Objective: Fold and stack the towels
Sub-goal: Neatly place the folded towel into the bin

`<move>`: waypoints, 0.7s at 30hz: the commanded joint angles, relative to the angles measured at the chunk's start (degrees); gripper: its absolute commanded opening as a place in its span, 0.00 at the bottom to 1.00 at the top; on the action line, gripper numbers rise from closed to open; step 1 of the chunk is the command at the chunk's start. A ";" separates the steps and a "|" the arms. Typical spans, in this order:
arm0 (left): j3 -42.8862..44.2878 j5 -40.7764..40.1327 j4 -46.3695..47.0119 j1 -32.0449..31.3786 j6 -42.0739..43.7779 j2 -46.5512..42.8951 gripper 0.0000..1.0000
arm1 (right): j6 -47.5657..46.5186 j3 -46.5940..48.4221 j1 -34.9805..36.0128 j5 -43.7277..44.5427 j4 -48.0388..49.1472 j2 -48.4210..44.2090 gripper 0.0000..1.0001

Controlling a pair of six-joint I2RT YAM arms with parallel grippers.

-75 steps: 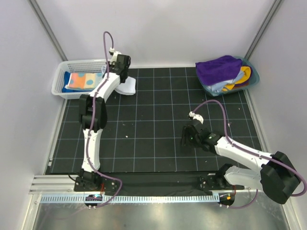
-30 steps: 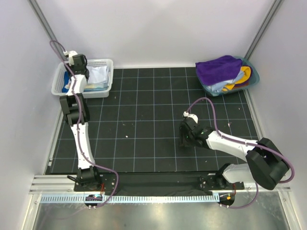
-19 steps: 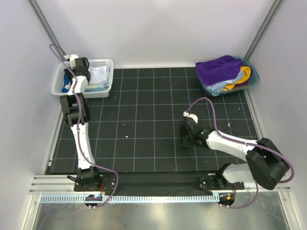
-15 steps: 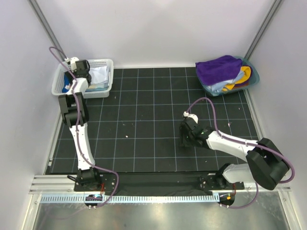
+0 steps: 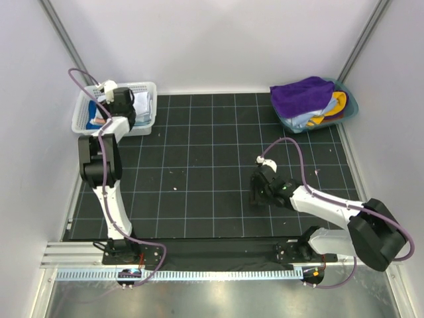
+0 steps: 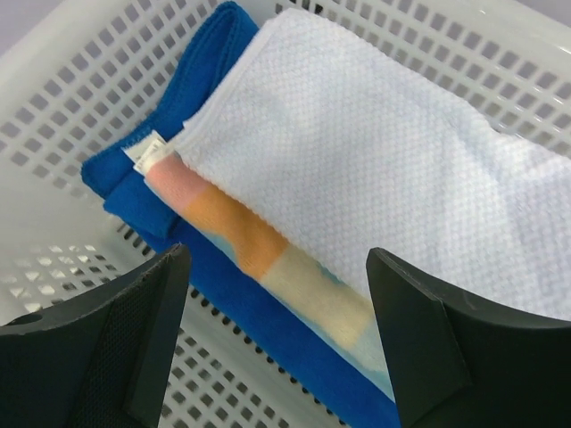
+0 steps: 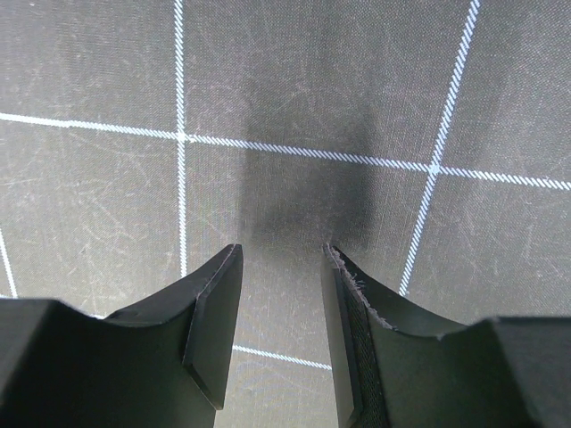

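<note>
Your left gripper (image 6: 277, 257) hangs over the white mesh basket (image 6: 71, 89), jaws apart and empty, just above the stack: white towel (image 6: 384, 152) on dotted towel (image 6: 259, 241) on blue towel (image 6: 134, 192). If you pull away low, a finger could snag the white towel's edge and skew the stack, or catch the basket wall. Your right gripper (image 7: 282, 259) sits low over the bare bench (image 5: 199, 152), jaws apart, holding nothing. The purple towel (image 5: 301, 93) and others lie heaped in the teal tub (image 5: 352, 105), well apart from the basket. I'd expect its rim and the tangled heap to hinder a clean pick.
</note>
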 commanded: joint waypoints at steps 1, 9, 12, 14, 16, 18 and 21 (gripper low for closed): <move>-3.75 -1.59 6.36 -1.44 -3.85 -5.05 0.84 | -0.64 -0.57 0.18 -0.01 1.47 -2.63 0.48; -17.45 -2.46 5.67 -10.31 -10.35 -16.28 0.83 | -0.12 -2.33 0.18 1.40 1.73 -7.63 0.48; -22.45 -3.86 2.43 -15.48 -12.38 -23.21 0.82 | 0.85 -2.95 0.18 3.33 1.56 -9.48 0.49; -25.36 -3.87 -0.12 -18.04 -14.84 -27.27 0.82 | 1.64 -3.30 0.18 4.21 1.03 -10.45 0.49; -28.45 -3.78 -2.76 -22.69 -17.29 -33.05 0.82 | 2.08 -3.82 0.18 5.18 0.94 -12.11 0.49; -30.20 -2.74 -6.80 -27.60 -17.92 -36.94 0.82 | 2.69 -4.18 0.18 6.40 0.68 -13.34 0.50; -30.83 -0.28 -15.12 -32.45 -18.89 -43.45 0.83 | 3.48 -4.62 0.18 7.29 0.24 -14.84 0.51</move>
